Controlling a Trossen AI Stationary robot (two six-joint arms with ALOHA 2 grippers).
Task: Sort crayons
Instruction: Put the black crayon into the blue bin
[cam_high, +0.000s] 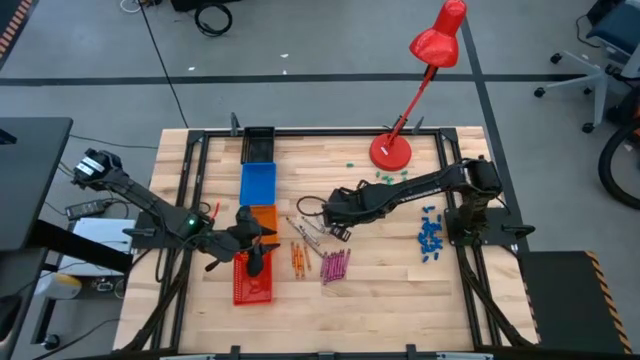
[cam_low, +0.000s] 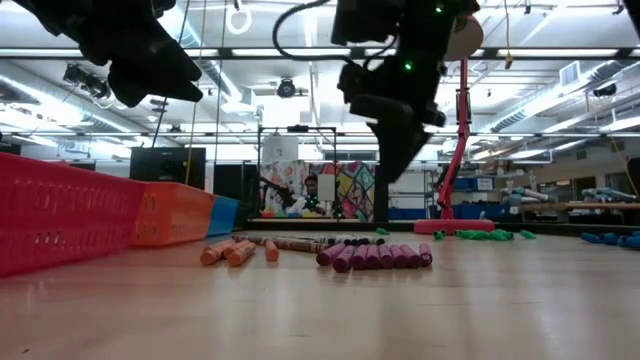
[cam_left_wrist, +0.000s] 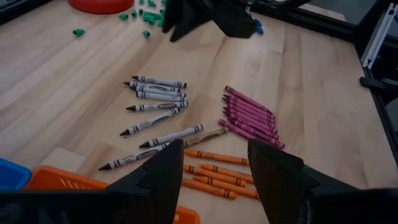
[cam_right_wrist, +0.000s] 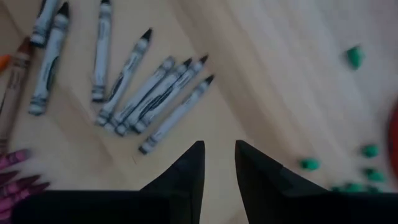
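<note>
High view: the crayons are lying in three groups near the middle of the bench (cam_high: 400, 290) — grey crayons (cam_high: 305, 232), orange crayons (cam_high: 298, 258) and pink crayons (cam_high: 335, 265). At about one o'clock from the red basket (cam_high: 250, 285), the left gripper (cam_high: 262, 250) is being held with empty fingers spread wide. At twelve o'clock from the pink group, the right gripper (cam_high: 335, 230) is being held above the grey crayons, fingers slightly apart, nothing gripped.
</note>
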